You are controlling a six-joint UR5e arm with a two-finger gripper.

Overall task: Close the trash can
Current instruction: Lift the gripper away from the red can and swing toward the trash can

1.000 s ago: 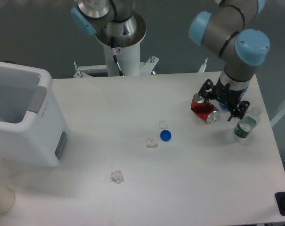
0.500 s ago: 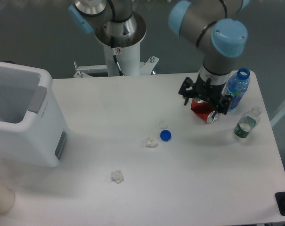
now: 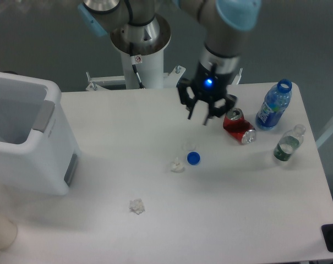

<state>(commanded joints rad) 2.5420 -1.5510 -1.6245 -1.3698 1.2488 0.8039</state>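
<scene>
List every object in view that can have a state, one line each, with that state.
trash can: open, no lid over its top
hand: mostly closed, holding nothing, above the table
red soda can: lying on its side
blue bottle: upright, uncapped
clear bottle: upright; cap cannot be told
blue cap: loose on the table
paper wad: crumpled

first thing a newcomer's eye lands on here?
Probably the gripper with its blue light, hanging mostly closed and empty above the table's middle. Next, the trash can at the left edge, its top open. Then the colour at the right: a red soda can on its side beside an uncapped blue bottle.
</scene>
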